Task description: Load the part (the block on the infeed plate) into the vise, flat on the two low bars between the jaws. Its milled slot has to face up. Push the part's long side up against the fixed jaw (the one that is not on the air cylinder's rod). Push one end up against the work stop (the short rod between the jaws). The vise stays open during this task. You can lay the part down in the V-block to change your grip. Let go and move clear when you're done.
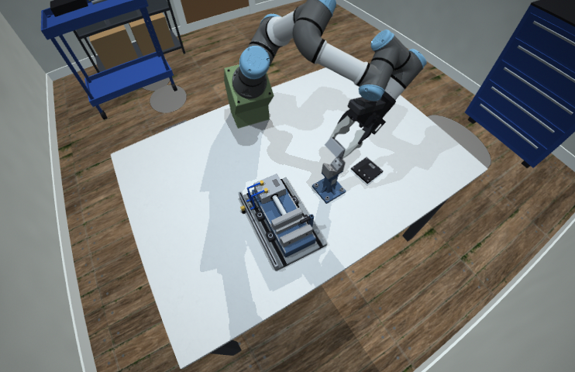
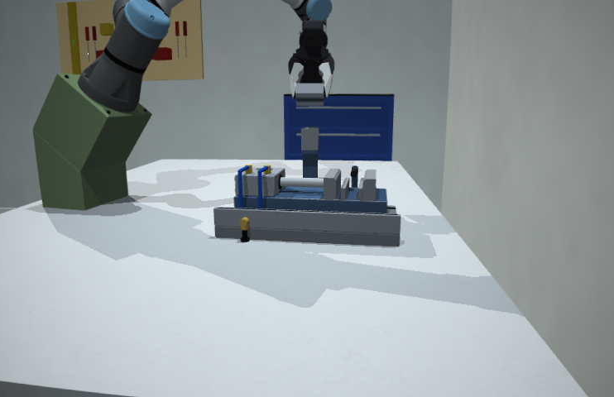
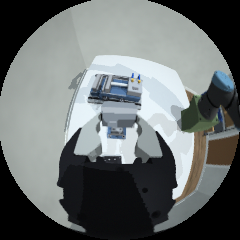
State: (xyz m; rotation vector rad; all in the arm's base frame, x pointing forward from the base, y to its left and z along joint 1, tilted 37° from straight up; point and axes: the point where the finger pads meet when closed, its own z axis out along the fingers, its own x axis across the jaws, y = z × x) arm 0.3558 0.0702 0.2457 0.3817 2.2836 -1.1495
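Observation:
My gripper (image 1: 341, 145) (image 2: 310, 95) (image 3: 118, 113) is shut on the grey part (image 1: 334, 147) (image 2: 309, 89) (image 3: 119, 111), with one finger at each end. The part is held tilted in the air, above the V-block (image 1: 332, 167) (image 2: 309, 139) (image 3: 116, 133), with a gap between them in the exterior view. Which way its milled slot faces I cannot tell. The vise is open: its moving jaw (image 1: 287, 217) (image 2: 332, 184) on the cylinder rod (image 1: 278, 204) (image 2: 302, 182) stands apart from the fixed jaw (image 1: 296, 234) (image 2: 369, 184). The work stop (image 1: 306, 219) (image 2: 354, 174) stands at one side.
The black infeed plate (image 1: 367, 170) lies beside the V-block's blue stand (image 1: 328, 190), with no part on it. The air cylinder (image 1: 270, 186) (image 2: 257, 183) carries blue hoses with yellow fittings. The green robot pedestal (image 1: 249, 107) (image 2: 83, 154) stands at the table's other side.

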